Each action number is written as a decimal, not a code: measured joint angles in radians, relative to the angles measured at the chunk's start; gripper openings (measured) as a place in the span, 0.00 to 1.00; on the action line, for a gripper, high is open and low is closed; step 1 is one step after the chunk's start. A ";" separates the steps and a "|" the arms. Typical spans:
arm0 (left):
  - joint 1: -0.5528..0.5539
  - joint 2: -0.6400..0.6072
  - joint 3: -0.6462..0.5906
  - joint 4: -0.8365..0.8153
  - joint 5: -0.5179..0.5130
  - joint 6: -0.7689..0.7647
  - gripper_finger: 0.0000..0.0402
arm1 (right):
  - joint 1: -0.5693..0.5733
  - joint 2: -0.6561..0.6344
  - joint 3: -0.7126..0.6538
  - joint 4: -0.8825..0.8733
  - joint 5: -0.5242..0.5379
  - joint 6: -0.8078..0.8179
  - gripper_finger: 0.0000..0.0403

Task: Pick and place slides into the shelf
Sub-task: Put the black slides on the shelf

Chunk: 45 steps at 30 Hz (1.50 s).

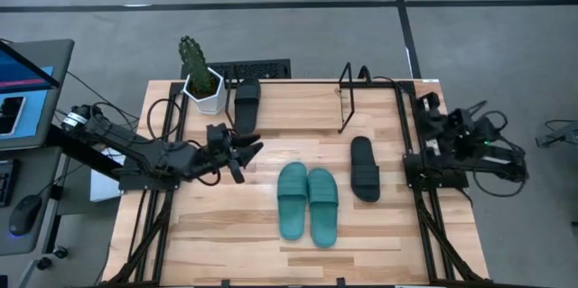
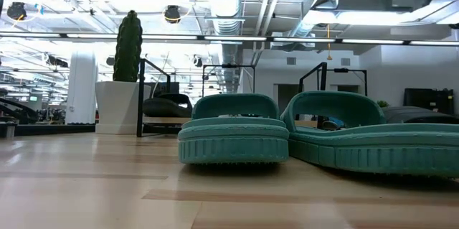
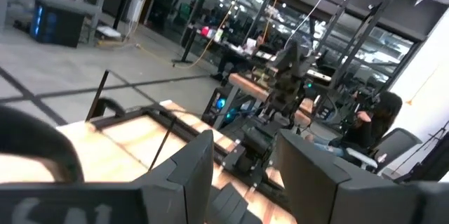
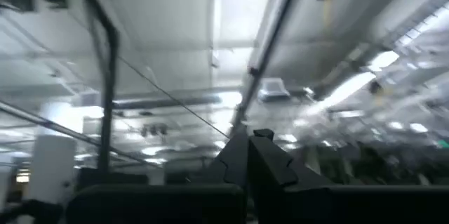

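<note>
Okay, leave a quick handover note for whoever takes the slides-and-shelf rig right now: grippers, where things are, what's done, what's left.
Left gripper: open, empty, above the table's left middle, just in front of the black slide at the back by the potted cactus.
Right gripper: shut, empty, its arm moving at the table's right edge.
Shelf: back centre; one black slide is on its left end.
Teal slides: side by side at centre front. Second black slide: right of them, flat on the table.
Done: the back black slide is on the shelf.
Left: at least the three slides on the open table.
</note>
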 joint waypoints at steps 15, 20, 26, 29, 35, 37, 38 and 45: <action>-0.001 0.000 0.000 0.060 0.000 0.042 0.36 | -0.040 0.417 0.673 -1.394 0.270 0.085 0.00; -0.001 0.000 0.000 0.060 0.000 0.041 0.36 | -0.072 0.534 0.688 -1.583 0.270 0.126 0.00; -0.001 0.000 0.000 0.060 0.000 0.040 0.36 | -0.074 0.604 0.634 -1.766 0.186 0.098 0.00; -0.001 0.000 0.000 0.060 0.000 0.040 0.36 | -0.062 0.623 0.597 -1.828 0.147 0.093 0.00; -0.001 0.000 0.000 0.059 0.000 0.040 0.36 | -0.015 0.626 0.470 -1.814 -0.013 0.058 0.00; -0.001 0.000 0.000 0.059 0.000 0.040 0.36 | 0.008 0.633 0.467 -1.806 -0.019 0.055 0.00; -0.001 0.000 0.000 0.059 0.001 0.040 0.36 | 0.020 0.635 0.469 -1.782 -0.023 0.057 0.00; -0.001 0.000 0.000 0.056 0.001 0.032 0.36 | 0.097 0.689 0.388 -1.704 -0.099 0.073 0.00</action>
